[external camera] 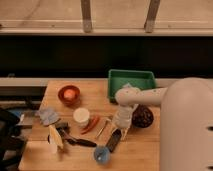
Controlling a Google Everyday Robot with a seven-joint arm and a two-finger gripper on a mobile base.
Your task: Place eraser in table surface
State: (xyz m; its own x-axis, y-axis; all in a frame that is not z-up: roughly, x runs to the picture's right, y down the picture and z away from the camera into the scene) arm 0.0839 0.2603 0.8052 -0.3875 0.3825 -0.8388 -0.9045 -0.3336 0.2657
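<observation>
The eraser (pixel 114 140) is a small flat black block lying slantwise on the light wooden table surface (pixel 95 92), near the front edge. My white arm comes in from the right and bends down to it. My gripper (pixel 122 130) points down at the eraser's upper right end and is shut on that end. The rest of the eraser rests on the wood. The fingertips show on either side of the upper end.
A green tray (pixel 131 82) stands at the back, a dark bowl (pixel 142 117) just right of the gripper. To the left lie an orange bowl (pixel 69 94), a white cup (pixel 81 116), a red-orange item (pixel 91 124), a black-handled utensil (pixel 79 142), a blue-grey pad (pixel 47 116) and a blue object (pixel 102 154).
</observation>
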